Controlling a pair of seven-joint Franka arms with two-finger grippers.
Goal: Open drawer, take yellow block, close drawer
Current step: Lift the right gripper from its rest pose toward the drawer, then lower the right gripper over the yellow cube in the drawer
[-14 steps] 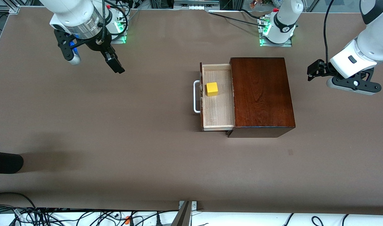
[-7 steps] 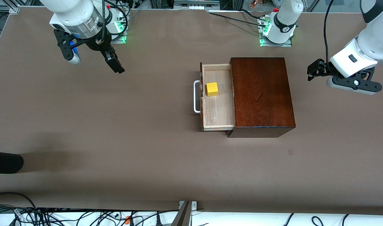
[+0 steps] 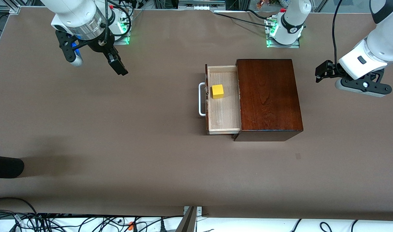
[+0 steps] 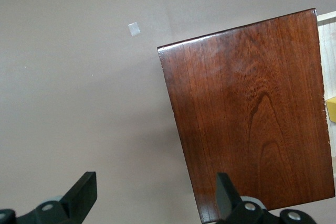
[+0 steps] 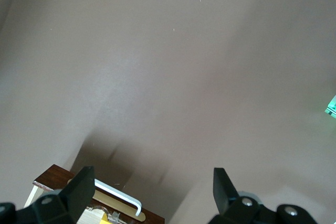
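Front view: nothing shifted over the last second. Drawer (image 3: 223, 99) stood open mid-surface, yellow block (image 3: 217, 91) inside by the handle (image 3: 201, 99); opening done, block untaken.

Wrist views: my left end effector (image 4: 155, 195) and right end effector (image 5: 152, 190) both hung open, waiting.

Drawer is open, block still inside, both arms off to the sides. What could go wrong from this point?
1. The yellow block sits close to the drawer front wall, by the handle; a descending finger may strike that wall.
2. Both the left gripper and the right gripper are open and empty, over bare table well away from the drawer, so the reach may misalign.
3. The drawer could get closed with the block inside.
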